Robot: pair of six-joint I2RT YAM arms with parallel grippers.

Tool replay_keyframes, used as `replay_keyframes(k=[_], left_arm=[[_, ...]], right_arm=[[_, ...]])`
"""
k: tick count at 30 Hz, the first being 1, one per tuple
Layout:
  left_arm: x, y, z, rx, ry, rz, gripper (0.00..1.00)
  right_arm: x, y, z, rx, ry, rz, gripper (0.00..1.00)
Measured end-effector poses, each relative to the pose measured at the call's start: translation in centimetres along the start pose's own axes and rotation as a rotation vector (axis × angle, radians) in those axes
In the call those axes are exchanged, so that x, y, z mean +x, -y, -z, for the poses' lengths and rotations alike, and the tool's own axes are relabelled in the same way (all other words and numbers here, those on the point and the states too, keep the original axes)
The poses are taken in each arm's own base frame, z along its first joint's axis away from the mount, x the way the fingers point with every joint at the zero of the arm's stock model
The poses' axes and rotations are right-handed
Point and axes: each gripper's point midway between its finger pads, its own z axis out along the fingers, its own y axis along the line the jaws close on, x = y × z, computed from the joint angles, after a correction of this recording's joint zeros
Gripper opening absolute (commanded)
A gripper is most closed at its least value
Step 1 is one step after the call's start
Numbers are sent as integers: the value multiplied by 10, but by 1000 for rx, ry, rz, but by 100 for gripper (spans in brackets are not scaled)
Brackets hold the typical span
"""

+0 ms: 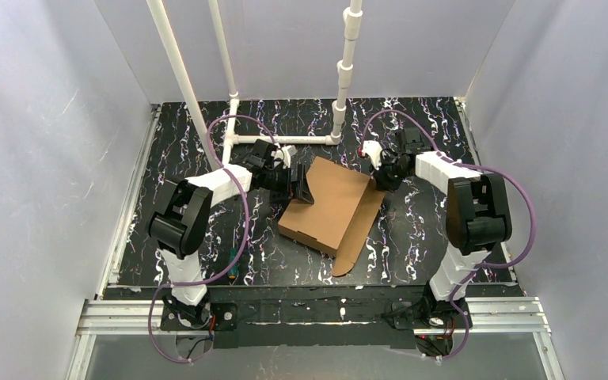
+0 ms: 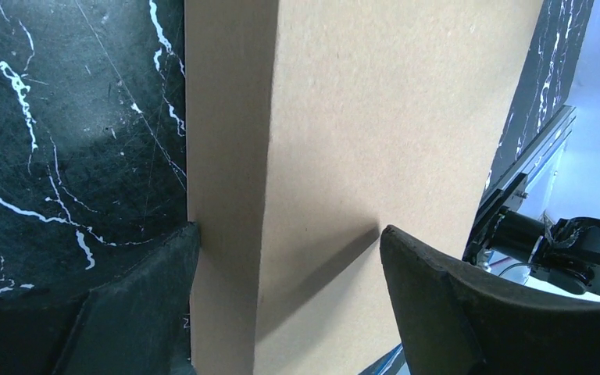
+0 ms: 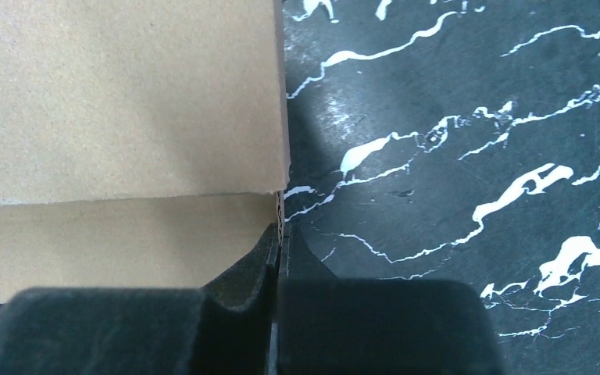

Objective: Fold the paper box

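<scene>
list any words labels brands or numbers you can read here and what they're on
None: no readable text shows in any view.
The paper box is plain brown cardboard with no print on the faces that show.
The table carries only white marbled veins, not writing.

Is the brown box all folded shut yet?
Mostly: the paper box shows a top and side wall, but one flap lies spread out.
</scene>
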Motion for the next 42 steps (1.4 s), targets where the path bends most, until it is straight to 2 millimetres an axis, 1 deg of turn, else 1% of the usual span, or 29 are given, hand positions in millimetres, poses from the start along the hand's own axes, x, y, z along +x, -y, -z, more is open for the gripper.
replay_keyframes(k=[3,7,8,9,12,14,18,22,25,27,29,32,35,36,37,38,39,40,42], left_arm=[[-1,1,-1,5,-7,-3,82],[-3,0,-4,8,-16,-3,83],[-3,1,-4,9,-17,-3,83],[-3,0,-4,9,-18,-3,83],[-1,0,-3,6,-24,0,84],[-1,0,-3,4,-26,2,85],[-1,-2,-3,-7,-24,6,87],[-3,-3,0,-26,-13,12,88],[-7,-3,7,-42,8,14,89],[-12,-1,13,-51,31,10,90],[-17,2,23,-64,64,-1,91],[-24,9,41,-81,119,-28,90],[-23,19,63,-79,167,-54,87],[-21,23,71,-76,182,-62,83],[-17,26,78,-73,195,-67,80],[-10,28,86,-70,206,-70,76],[-2,28,93,-70,213,-67,71],[8,28,99,-71,220,-63,66],[27,26,110,-73,236,-51,54]], right_arm=[[1,-6,0,-9,-40,23,1],[-2,-9,-1,0,-77,55,1],[-3,-10,-1,-2,-79,61,4],[-3,-11,-1,-2,-84,62,13],[-3,-11,-2,-5,-94,60,34],[-2,-10,-3,-4,-100,50,41],[0,-9,-1,-7,-103,27,53],[5,-4,7,-5,-99,-11,64],[5,-2,18,1,-89,-26,70],[0,-2,26,13,-77,-22,72],[-7,-2,37,31,-58,-9,72],[-19,-6,55,59,-18,14,68],[-27,-19,70,60,35,52,64],[-28,-27,75,50,56,69,62],[-27,-37,79,37,78,87,58],[-25,-49,82,17,100,102,52],[-22,-61,84,-5,122,118,43],[-18,-75,84,-34,142,130,35],[-9,-98,82,-97,175,145,23]])
